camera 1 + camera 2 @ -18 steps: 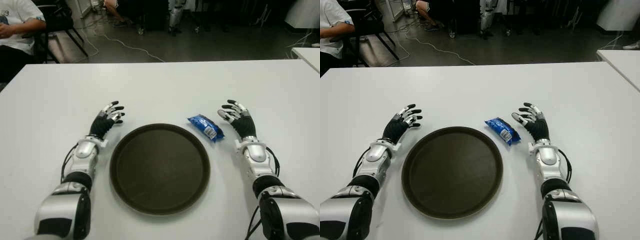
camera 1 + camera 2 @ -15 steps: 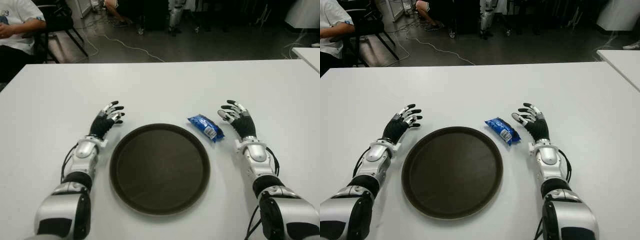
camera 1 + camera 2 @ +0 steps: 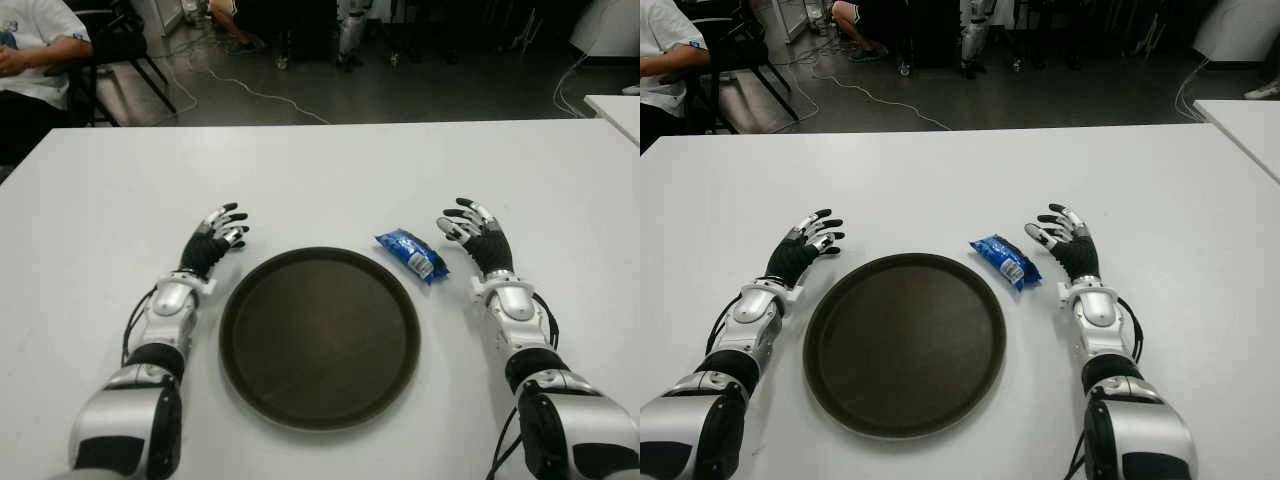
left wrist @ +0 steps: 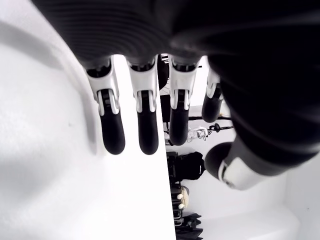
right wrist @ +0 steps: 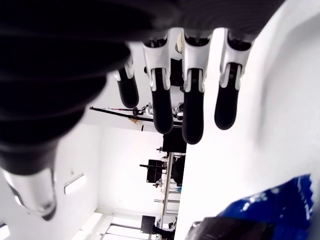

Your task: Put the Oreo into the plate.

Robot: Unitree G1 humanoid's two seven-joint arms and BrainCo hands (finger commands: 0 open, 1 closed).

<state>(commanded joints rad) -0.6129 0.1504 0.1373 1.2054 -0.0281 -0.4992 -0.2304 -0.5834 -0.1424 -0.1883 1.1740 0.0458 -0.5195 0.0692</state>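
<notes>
The blue Oreo packet (image 3: 411, 254) lies on the white tabletop (image 3: 320, 170) just beside the far right rim of the round dark plate (image 3: 319, 336), with nothing between the two. The right robot hand (image 3: 476, 235) shows near the packet on its right, fingers spread and holding nothing. The left robot hand (image 3: 214, 236) shows beside the plate's left rim, fingers likewise spread and empty; a seated person (image 3: 35, 60) is beyond the tabletop's far left corner.

In front of me is a white table (image 3: 330, 170). On it lie a round dark plate (image 3: 319, 337) and, just beside its far right rim, a blue Oreo pack (image 3: 411, 254).
</notes>
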